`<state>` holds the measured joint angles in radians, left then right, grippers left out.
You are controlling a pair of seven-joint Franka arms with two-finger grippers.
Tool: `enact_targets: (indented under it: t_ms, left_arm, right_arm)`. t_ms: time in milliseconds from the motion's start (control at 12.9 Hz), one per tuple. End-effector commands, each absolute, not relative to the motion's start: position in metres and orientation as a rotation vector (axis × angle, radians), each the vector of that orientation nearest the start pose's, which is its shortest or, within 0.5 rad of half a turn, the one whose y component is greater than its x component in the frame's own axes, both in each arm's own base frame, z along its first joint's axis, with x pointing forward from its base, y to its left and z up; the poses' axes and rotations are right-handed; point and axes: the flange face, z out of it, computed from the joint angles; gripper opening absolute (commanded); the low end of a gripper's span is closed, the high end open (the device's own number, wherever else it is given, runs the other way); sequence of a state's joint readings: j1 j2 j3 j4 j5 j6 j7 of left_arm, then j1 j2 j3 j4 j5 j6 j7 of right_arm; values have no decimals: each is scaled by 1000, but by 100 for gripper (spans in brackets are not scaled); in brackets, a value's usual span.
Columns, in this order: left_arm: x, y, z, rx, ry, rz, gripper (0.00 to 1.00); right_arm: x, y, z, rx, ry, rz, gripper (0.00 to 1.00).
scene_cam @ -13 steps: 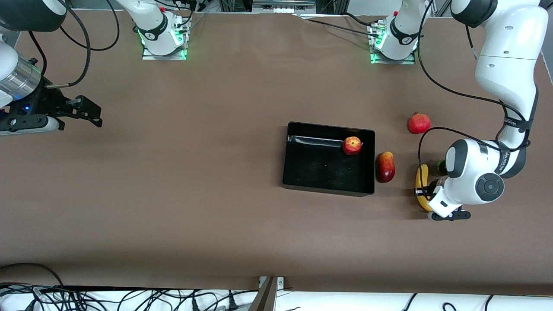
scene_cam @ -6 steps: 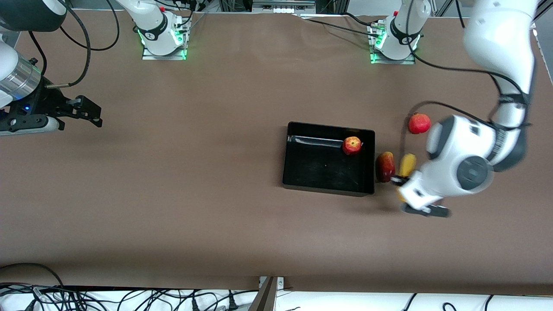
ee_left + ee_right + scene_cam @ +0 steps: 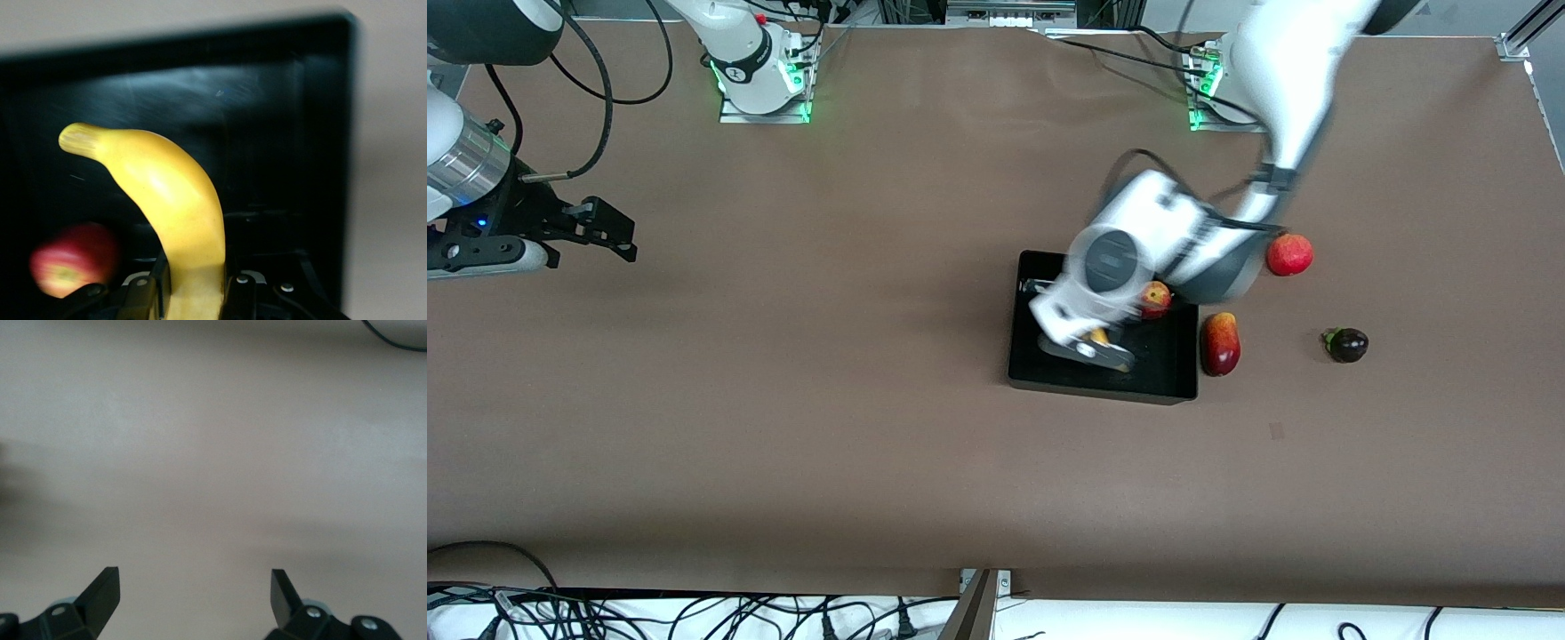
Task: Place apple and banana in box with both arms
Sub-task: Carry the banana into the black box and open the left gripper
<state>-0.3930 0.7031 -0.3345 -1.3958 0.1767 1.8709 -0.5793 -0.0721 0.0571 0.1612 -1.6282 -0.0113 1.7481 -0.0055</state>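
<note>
- Front view: the left gripper (image 3: 1096, 342) hangs over the box (image 3: 1049, 378), fingers clamped on the banana (image 3: 1100, 337), of which you see only a yellow sliver under the wrist. The apple (image 3: 1158, 300) already lies in the box, at the corner toward the left arm's end. The right gripper (image 3: 600, 233) waits over bare table (image 3: 783, 427) at the right arm's end, well apart from the fruit.
- Left wrist view: you see the fingers (image 3: 155, 293) pinching the banana (image 3: 167, 200) around its middle, so only part of its length juts free over the box (image 3: 333, 133) floor; the apple (image 3: 70, 267) sits beside it below. Judge the banana light, fairly firm and smooth-skinned: an end grip would let it swing, so this hold near mid-length helps steady it. A hard squeeze may bruise it.
- Right wrist view: the right gripper (image 3: 193, 593) shows its fingers spread wide, nothing between them, only table (image 3: 213, 453) beneath.
</note>
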Motion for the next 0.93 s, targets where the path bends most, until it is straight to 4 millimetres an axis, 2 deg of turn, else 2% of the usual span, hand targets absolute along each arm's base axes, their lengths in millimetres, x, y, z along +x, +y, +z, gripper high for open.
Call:
enact_targets:
  t_ms: [0, 78, 233, 311, 388, 466, 544, 621, 699, 854]
  left_arm:
    - [563, -423, 276, -3038, 199, 217, 0]
    - [567, -418, 263, -3035, 192, 216, 0]
    - [562, -417, 245, -3029, 193, 237, 2]
    - [560, -415, 240, -3025, 189, 250, 13]
    - [561, -416, 236, -3027, 185, 260, 39]
    - [564, -412, 232, -3029, 173, 263, 75]
    - [573, -399, 234, -3031, 149, 262, 100]
    - [581, -390, 241, -3034, 129, 258, 100]
    - [591, -377, 256, -3050, 123, 239, 100]
    - [611, -335, 300, -3051, 117, 243, 100]
  right_arm:
    - [583, 49, 584, -3144, -151, -110, 100]
    - [583, 49, 584, -3144, -151, -110, 100]
    - [583, 49, 584, -3144, -148, -110, 100]
    - [583, 49, 584, -3144, -151, -110, 100]
    - [583, 49, 584, -3144, -148, -110, 100]
    - [583, 49, 584, -3144, -151, -110, 100]
    - [583, 49, 585, -3144, -151, -113, 100]
    - [583, 49, 584, -3144, -151, -110, 100]
    - [583, 49, 585, -3144, -151, -113, 100]
    - [583, 49, 584, -3144, -151, -110, 100]
